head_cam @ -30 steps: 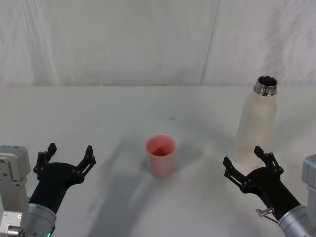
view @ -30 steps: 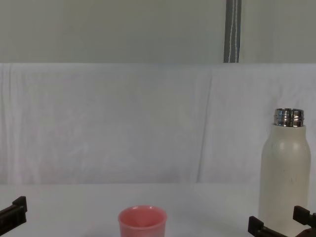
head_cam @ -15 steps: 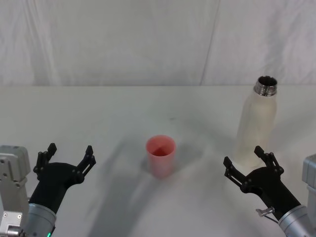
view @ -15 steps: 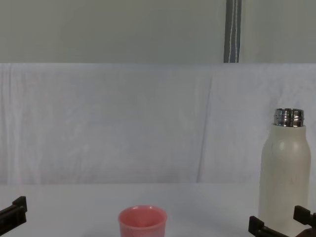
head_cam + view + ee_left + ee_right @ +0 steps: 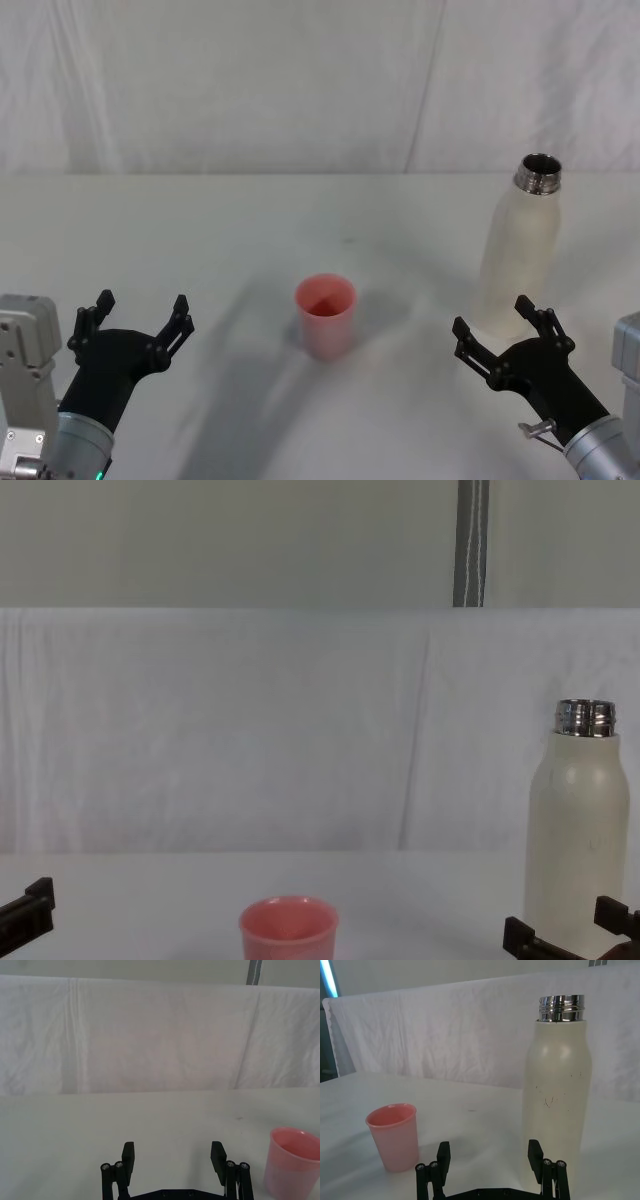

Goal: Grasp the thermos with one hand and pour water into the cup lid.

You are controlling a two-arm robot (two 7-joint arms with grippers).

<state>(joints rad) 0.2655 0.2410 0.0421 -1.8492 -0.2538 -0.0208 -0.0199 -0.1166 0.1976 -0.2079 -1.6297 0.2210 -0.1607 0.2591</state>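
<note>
The thermos (image 5: pixel 518 250) stands upright at the right of the table, cream-white with an open steel neck; it also shows as a tall bottle (image 5: pixel 556 1100) in the right wrist view and at the right of the chest view (image 5: pixel 577 840). The cup lid (image 5: pixel 324 315), a small pink cup, sits upright mid-table, seen too in the chest view (image 5: pixel 288 930), right wrist view (image 5: pixel 395 1135) and left wrist view (image 5: pixel 292 1162). My right gripper (image 5: pixel 497 333) is open just in front of the thermos base, apart from it. My left gripper (image 5: pixel 140 317) is open, well to the left of the cup.
The table (image 5: pixel 250 230) top is smooth and white, and a white cloth backdrop (image 5: pixel 300 80) hangs behind its far edge. A grey vertical post (image 5: pixel 472 542) rises behind the backdrop.
</note>
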